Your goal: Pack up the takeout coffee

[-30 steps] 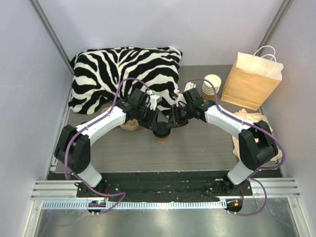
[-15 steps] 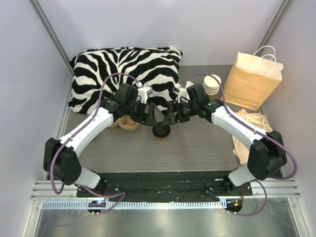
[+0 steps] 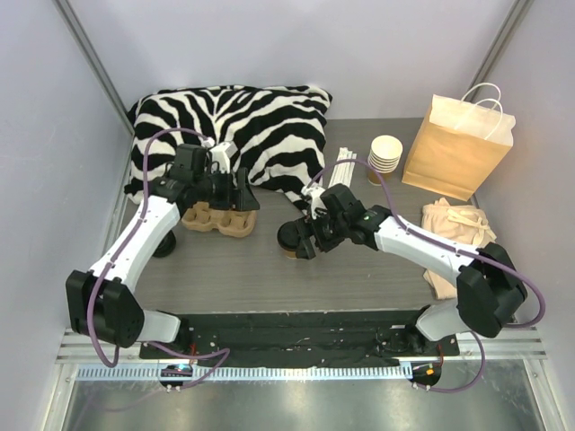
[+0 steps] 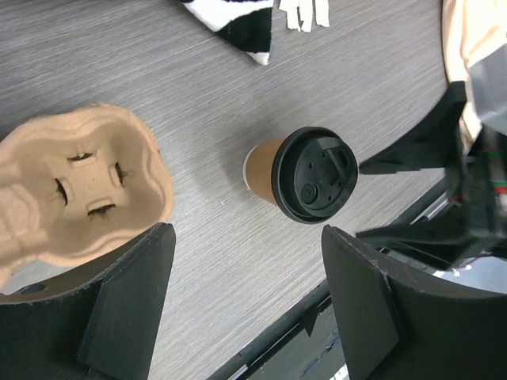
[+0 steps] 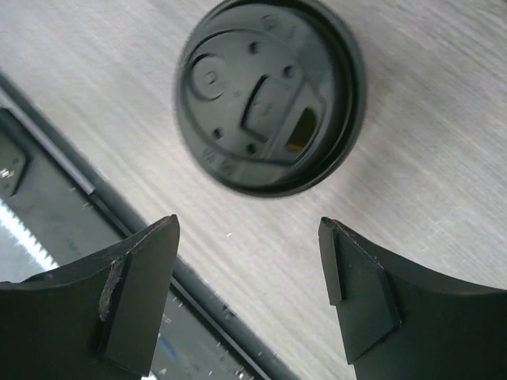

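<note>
- Takeout coffee stands upright on the grey table in the top view, black lid on, in front of the zebra pillow. The right gripper hangs just beside it on its right. The left gripper is well apart to the left, over the pulp cup carrier. A stack of lidless cups and a paper bag sit at the far right.
- Left wrist view: the left gripper has its jaws spread wide with nothing between them. The coffee is seen from above, alone on bare table, with the carrier to its left and not touching it.
- Right wrist view: the right gripper is also spread and holds nothing. The lid lies beyond the fingertips, not between them.
</note>
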You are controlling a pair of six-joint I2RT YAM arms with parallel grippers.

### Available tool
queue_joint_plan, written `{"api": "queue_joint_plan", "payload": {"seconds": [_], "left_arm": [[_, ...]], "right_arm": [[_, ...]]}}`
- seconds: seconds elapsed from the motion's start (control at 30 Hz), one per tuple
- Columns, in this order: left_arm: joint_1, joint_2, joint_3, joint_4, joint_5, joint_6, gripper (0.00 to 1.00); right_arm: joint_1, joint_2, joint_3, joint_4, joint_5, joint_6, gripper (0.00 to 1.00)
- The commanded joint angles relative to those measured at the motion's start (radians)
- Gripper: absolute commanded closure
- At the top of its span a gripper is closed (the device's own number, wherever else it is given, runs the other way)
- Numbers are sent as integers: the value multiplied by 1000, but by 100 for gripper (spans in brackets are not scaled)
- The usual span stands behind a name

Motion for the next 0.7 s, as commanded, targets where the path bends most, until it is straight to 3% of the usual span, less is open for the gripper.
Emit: {"api": "queue_joint_plan", "payload": {"seconds": [0.0, 0.2, 0.67], "left_arm": [[34, -60, -13, 14, 18, -23, 20], [106, -54, -16, 25, 39, -46, 19], [221, -74, -41, 23, 73, -15, 18]], "right_arm": [[33, 36, -11, 111, 87, 20, 21], [56, 126, 19, 203, 163, 89, 20], [16, 344, 216, 282, 184, 91, 21]]}}
